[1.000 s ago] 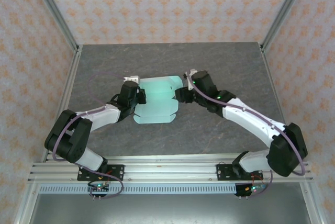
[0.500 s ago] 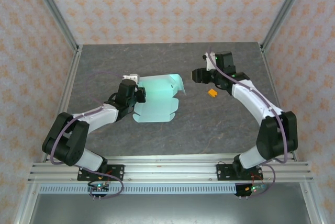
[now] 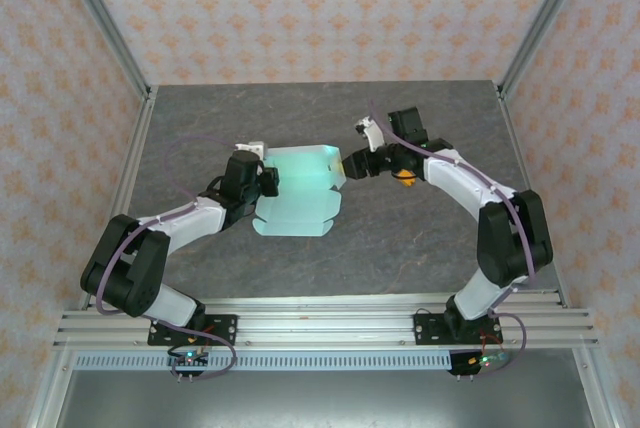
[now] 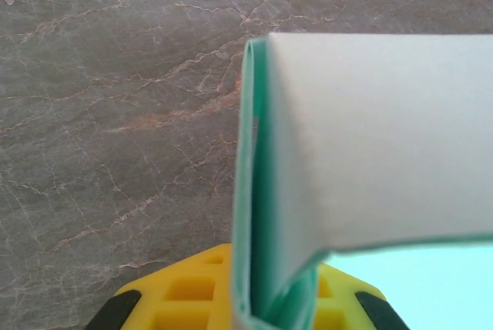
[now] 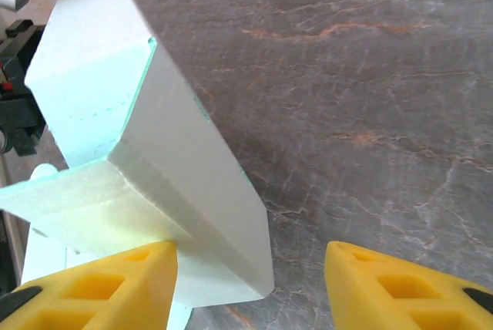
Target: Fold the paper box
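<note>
Seen from above, the paper box (image 3: 298, 198) lay part-folded mid-table (image 3: 420, 238). The left gripper (image 3: 262, 180) pinched its left edge, and the right gripper (image 3: 350, 165) met its raised right flap. The left wrist view showed card clamped tight. In the right wrist view the jaws stood apart, holding nothing. The next move was probably to press that flap over.

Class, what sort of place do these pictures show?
Probably a robot test cell: a grey table inside patterned panels and aluminium posts, left arm and right arm bolted to a rail.

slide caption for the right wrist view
Open right tool poised at the raised flap of the paper box.
</note>
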`<state>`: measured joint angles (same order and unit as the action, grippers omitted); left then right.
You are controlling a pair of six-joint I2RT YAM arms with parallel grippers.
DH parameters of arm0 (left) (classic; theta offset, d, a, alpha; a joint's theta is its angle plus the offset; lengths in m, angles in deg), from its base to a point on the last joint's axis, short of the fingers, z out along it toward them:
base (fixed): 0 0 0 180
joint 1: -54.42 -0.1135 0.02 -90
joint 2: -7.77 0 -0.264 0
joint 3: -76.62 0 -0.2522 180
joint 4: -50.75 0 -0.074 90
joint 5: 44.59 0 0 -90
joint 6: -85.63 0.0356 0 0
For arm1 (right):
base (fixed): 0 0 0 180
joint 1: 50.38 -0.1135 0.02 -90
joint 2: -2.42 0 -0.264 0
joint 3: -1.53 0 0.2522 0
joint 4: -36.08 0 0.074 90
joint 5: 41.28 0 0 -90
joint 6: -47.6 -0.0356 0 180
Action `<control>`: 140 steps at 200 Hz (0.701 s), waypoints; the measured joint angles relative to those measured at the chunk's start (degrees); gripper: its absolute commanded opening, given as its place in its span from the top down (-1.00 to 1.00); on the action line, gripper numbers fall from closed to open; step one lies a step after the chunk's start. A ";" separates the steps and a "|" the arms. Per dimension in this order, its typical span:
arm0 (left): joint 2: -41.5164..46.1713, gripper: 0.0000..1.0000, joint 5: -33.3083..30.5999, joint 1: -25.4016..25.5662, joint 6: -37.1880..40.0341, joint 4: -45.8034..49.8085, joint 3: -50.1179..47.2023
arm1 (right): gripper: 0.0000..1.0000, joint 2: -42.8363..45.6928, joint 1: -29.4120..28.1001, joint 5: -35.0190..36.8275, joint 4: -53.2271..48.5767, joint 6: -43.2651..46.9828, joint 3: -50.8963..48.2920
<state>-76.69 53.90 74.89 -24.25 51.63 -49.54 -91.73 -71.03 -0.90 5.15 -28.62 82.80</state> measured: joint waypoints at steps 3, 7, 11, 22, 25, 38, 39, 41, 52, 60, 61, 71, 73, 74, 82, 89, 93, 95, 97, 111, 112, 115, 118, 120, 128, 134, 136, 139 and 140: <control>0.00 1.00 0.04 -0.02 0.00 0.00 0.00 | -0.07 -0.11 -0.09 -0.13 0.02 0.00 0.00; 0.00 1.00 0.07 -0.02 0.02 0.02 0.00 | -0.07 -0.26 -0.22 -0.31 0.02 0.02 0.00; 0.00 1.00 0.09 -0.02 0.02 0.02 0.00 | -0.07 -0.35 -0.35 -0.44 0.02 0.02 0.00; 0.00 1.00 0.13 0.00 0.02 0.13 0.00 | -0.06 -0.63 -0.76 -0.81 0.04 0.04 0.00; 0.00 1.00 0.13 0.00 0.02 0.15 0.00 | -0.07 -0.63 -0.87 -0.85 0.04 0.04 0.00; 0.00 1.00 0.20 -0.02 0.00 0.24 0.02 | -0.06 -0.85 -1.44 -1.07 0.09 0.04 0.00; 0.00 1.00 0.22 -0.02 0.00 0.24 0.02 | -0.06 -0.87 -1.49 -1.07 0.11 0.02 0.00; 0.00 1.00 0.26 0.00 0.00 0.24 0.02 | -0.07 -0.90 -1.57 -1.07 0.15 0.02 0.00; 0.00 1.00 0.37 -0.02 0.00 0.31 0.02 | -0.06 -1.07 -1.97 -1.22 0.31 0.02 0.00; 0.00 1.00 0.42 -0.02 0.00 0.33 0.02 | -0.05 -1.11 -2.21 -1.27 0.52 0.02 0.00; 0.00 1.00 0.42 -0.02 0.00 0.33 0.02 | -0.05 -1.14 -2.23 -1.27 0.57 0.02 0.00; 0.00 1.00 0.59 0.00 0.00 0.33 0.02 | -0.02 -1.16 -2.47 -1.29 0.87 0.02 0.00; 0.00 1.00 0.63 0.00 0.00 0.33 0.02 | -0.02 -1.16 -2.49 -1.27 0.90 0.00 0.00; 0.00 1.00 0.63 0.00 0.00 0.33 0.02 | -0.02 -1.16 -2.49 -1.27 0.94 0.00 0.00; 0.00 1.00 0.79 -0.02 0.00 0.33 0.02 | 0.00 -1.16 -2.67 -1.27 1.27 0.00 0.00; 0.00 1.00 0.98 -0.02 0.00 0.33 0.02 | 0.03 -1.16 -2.80 -1.25 1.64 -0.02 0.00; 0.00 1.00 1.05 -0.02 -0.02 0.33 0.04 | 0.04 -1.16 -2.86 -1.25 1.81 -0.04 0.00; 0.00 1.00 1.16 -0.02 -0.02 0.33 0.04 | 0.04 -1.16 -2.89 -1.25 1.97 -0.02 0.00; 0.00 1.00 1.18 -0.02 -0.02 0.33 0.07 | 0.04 -1.16 -2.95 -1.25 2.03 -0.07 0.00; 0.00 1.00 1.44 -0.02 -0.02 0.33 0.07 | 0.05 -1.16 -3.30 -1.20 2.67 -0.22 0.00; 0.00 1.00 1.46 -0.02 -0.04 0.33 0.07 | 0.05 -1.16 -3.32 -1.20 2.69 -0.20 0.00; 0.00 1.00 1.53 -0.02 -0.04 0.33 0.07 | 0.06 -1.16 -3.43 -1.18 2.80 -0.22 0.00; 0.00 1.00 1.60 -0.02 -0.04 0.33 0.07 | 0.06 -1.16 -3.56 -1.14 2.91 -0.22 0.00; 0.00 1.00 1.62 -0.02 -0.04 0.33 0.07 | 0.06 -1.16 -3.63 -1.09 2.95 -0.22 0.00; 0.00 1.00 1.66 -0.02 -0.04 0.31 0.07 | 0.06 -1.16 -3.98 -0.90 3.19 -0.22 0.00; 0.00 1.00 1.66 -0.02 -0.04 0.33 0.09 | 0.07 -1.16 -4.22 -0.70 3.28 -0.22 0.00; 0.00 1.00 1.66 -0.02 -0.04 0.33 0.09 | 0.07 -1.16 -4.33 -0.57 3.30 -0.22 0.00; 0.00 1.00 1.66 -0.02 -0.04 0.31 0.09 | 0.08 -1.16 -4.48 -0.46 3.41 -0.22 0.00; 0.00 1.00 1.66 -0.02 -0.04 0.33 0.09 | 0.08 -1.16 -4.50 -0.42 3.45 -0.22 0.00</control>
<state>-76.69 55.56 74.87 -24.29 51.96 -49.45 -92.89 -75.53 -1.32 8.60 -28.84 82.80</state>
